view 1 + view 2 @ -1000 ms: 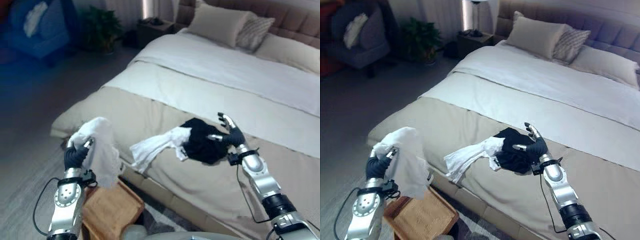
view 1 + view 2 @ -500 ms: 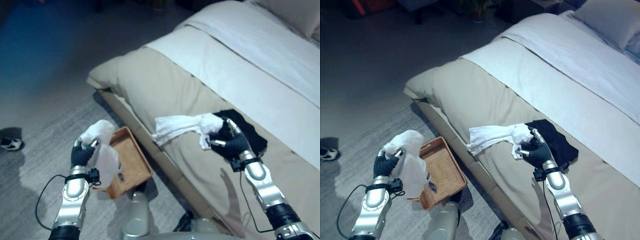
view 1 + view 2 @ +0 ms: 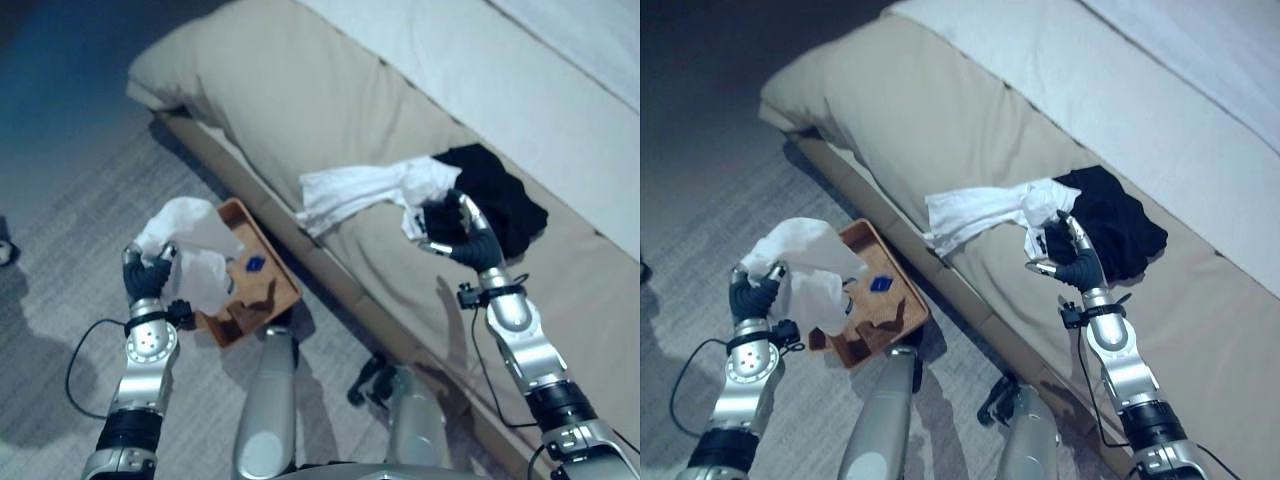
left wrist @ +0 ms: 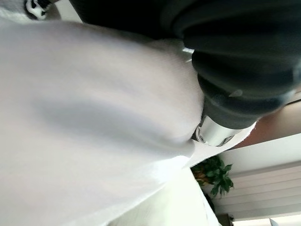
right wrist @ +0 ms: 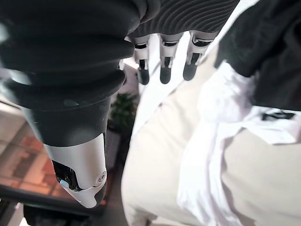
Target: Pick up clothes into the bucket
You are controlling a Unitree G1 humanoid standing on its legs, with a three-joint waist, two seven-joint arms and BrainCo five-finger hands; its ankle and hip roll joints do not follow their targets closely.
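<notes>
The bed (image 3: 300,100), under a beige cover with a white sheet further up, runs across the upper part of the head views. On its near edge lies a white garment (image 3: 360,185), its long axis running inward from the bed's edge, one end drooping over the side toward the basket, the other bunched against a black garment (image 3: 500,195) that touches it. On the grey floor (image 3: 60,250) beside the bed sits a shallow brown woven basket (image 3: 283,290) with a small blue item (image 3: 254,264) inside; any print on it is too small to read. A white cloth (image 3: 805,265) hangs over the basket's near rim, clenched in the left hand (image 3: 752,296). The right hand (image 3: 465,240) hovers over the bunched end with fingers relaxed and spread, grasping nothing.
</notes>
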